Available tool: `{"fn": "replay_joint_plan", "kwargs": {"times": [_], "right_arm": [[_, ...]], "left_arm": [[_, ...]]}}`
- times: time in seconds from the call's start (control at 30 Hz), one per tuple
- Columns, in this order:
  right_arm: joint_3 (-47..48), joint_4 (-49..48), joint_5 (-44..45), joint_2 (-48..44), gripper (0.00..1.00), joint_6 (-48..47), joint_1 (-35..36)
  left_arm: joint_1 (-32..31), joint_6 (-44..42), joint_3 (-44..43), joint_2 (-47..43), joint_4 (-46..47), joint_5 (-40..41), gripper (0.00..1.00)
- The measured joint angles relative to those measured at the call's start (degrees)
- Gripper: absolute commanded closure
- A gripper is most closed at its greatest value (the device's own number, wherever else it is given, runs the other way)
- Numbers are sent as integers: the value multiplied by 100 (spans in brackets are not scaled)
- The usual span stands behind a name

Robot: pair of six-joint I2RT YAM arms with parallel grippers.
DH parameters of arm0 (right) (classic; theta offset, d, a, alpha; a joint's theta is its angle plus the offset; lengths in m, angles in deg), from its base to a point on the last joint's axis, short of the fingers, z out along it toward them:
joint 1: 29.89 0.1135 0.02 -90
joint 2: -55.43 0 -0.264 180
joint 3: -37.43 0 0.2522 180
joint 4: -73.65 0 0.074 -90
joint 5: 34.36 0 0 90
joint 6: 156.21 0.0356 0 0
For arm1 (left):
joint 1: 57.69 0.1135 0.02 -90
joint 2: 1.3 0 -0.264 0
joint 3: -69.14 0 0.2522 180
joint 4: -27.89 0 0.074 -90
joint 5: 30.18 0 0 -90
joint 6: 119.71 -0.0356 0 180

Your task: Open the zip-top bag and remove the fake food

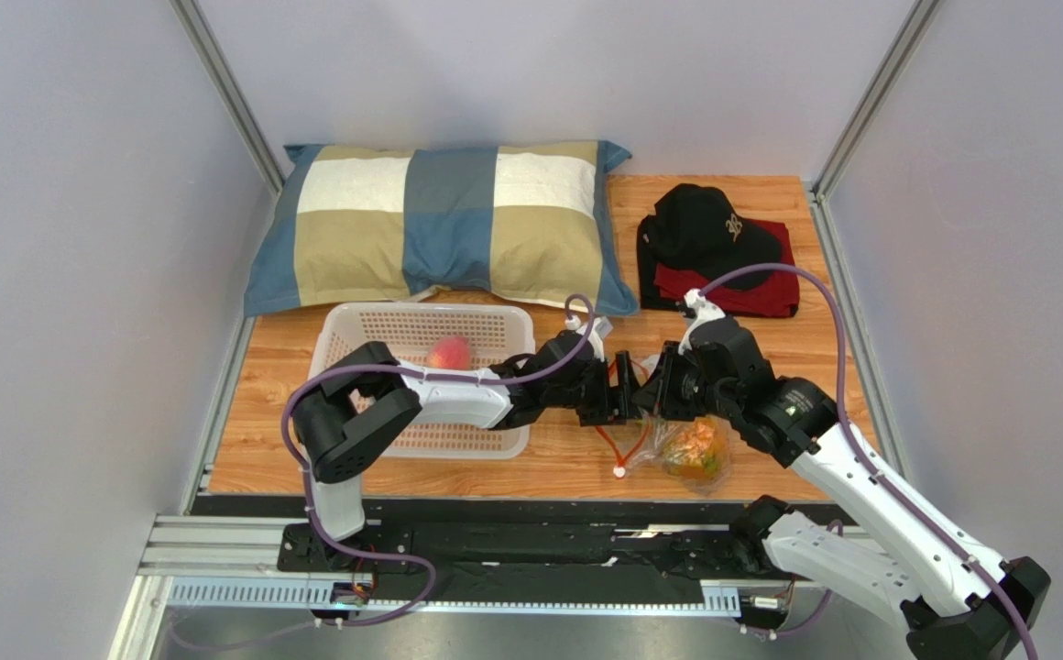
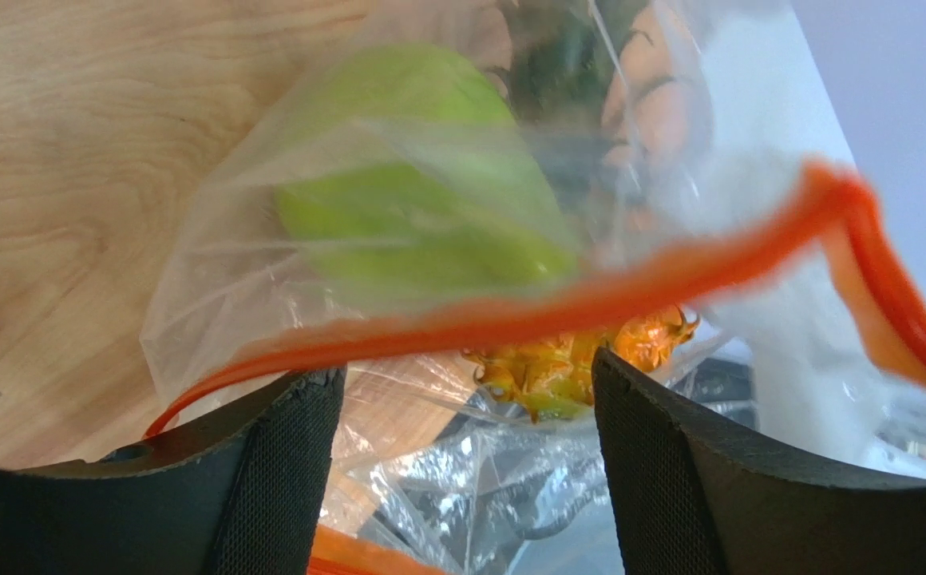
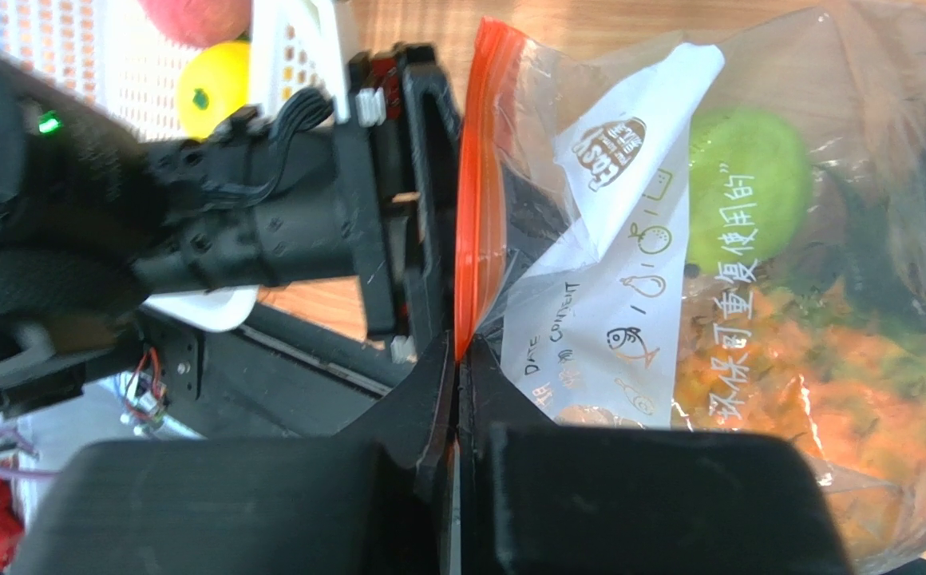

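The zip-top bag (image 1: 696,447) lies on the wooden table at front centre, its white slider tab (image 1: 620,470) hanging from the loose strip. My right gripper (image 3: 458,350) is shut on the bag's red-orange zip strip (image 3: 470,192). The white label (image 3: 624,300), a green pear (image 3: 750,186) and the orange pineapple (image 3: 816,395) show through the plastic. My left gripper (image 2: 468,371) is open at the bag's mouth, with the zip strip (image 2: 528,314) across it, the pear (image 2: 420,204) beyond and the pineapple (image 2: 576,359) between the fingers. A peach (image 1: 449,352) and a yellow citrus (image 3: 218,86) lie in the basket.
A white perforated basket (image 1: 358,330) stands left of the bag. A checked pillow (image 1: 448,220) lies at the back. A black cap (image 1: 702,227) rests on a red cloth at the back right. Both arms meet over the bag's left end.
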Motion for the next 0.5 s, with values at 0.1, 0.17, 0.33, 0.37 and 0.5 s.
{"fn": "replay_joint_plan", "kwargs": {"times": [0.1, 0.17, 0.33, 0.37, 0.5], "right_arm": [[-2, 9, 17, -66, 100, 55, 103], [-2, 20, 55, -68, 100, 70, 129], [-2, 24, 74, -68, 100, 111, 151], [-2, 22, 57, -68, 100, 118, 157], [22, 24, 11, -70, 100, 133, 166]], "left_arm": [[26, 155, 310, 24, 533, 42, 11], [35, 214, 350, 81, 726, 46, 9], [-15, -129, 350, 249, 1471, 149, 24], [-46, -302, 356, 264, 1587, 201, 26], [-258, -1250, 549, 267, 2124, 529, 40]]}}
